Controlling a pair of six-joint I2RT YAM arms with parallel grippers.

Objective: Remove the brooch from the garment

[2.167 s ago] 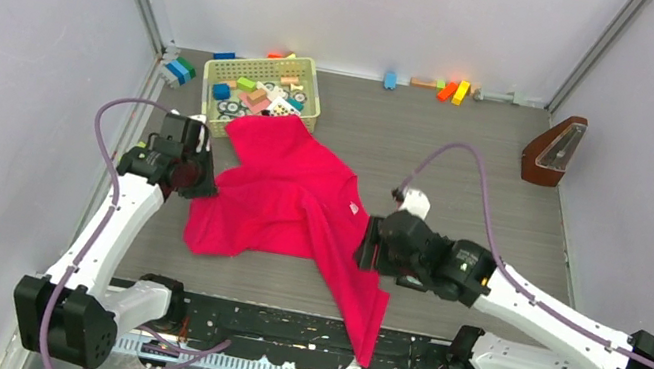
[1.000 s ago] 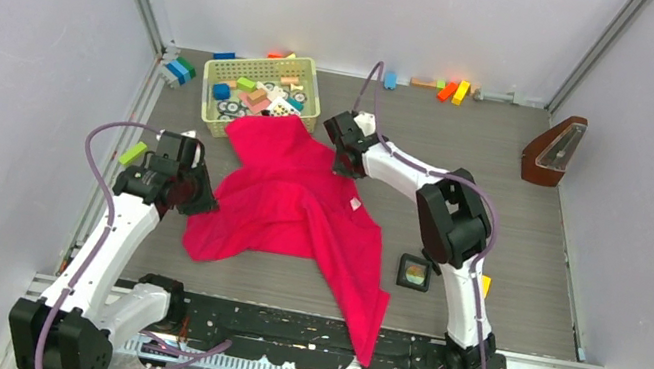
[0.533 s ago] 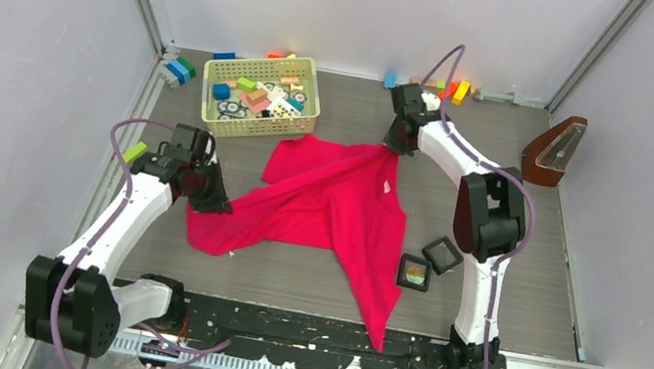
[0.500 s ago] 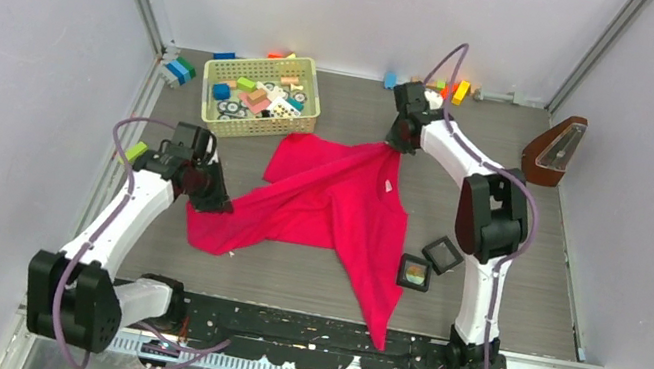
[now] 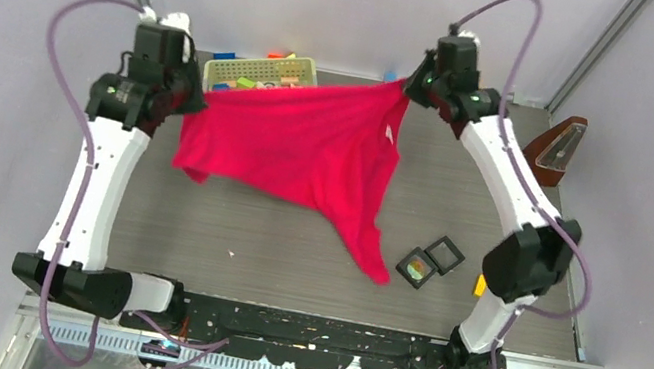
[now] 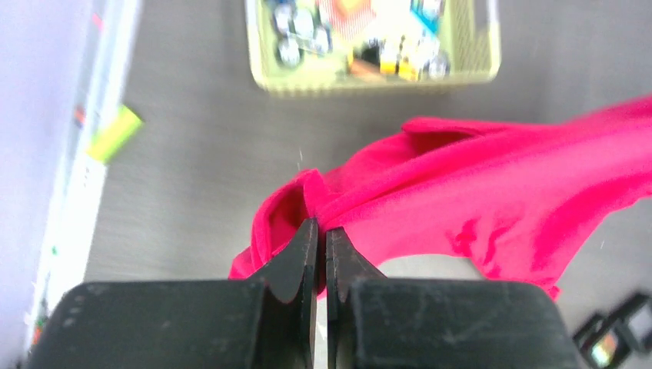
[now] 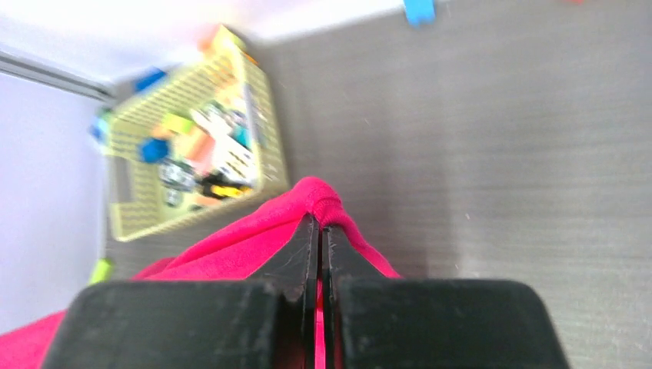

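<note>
The large bright crimson-pink cloth garment (image 5: 299, 144) hangs stretched above the grey surface (image 5: 289, 259). The left fingers (image 6: 296, 261) are clamped narrow on its left corner, and the right fingers (image 7: 296, 257) on its far right corner. The tiny round yellowish-green brooch (image 5: 416, 267) lies off the garment in a small black square tray (image 5: 404, 260), just right of the cloth's drooping near tip.

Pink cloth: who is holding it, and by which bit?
Both arms hold the cloth. The left fingers pinch a bunched edge at one end, and the right fingers pinch a fold at the other end.
</note>
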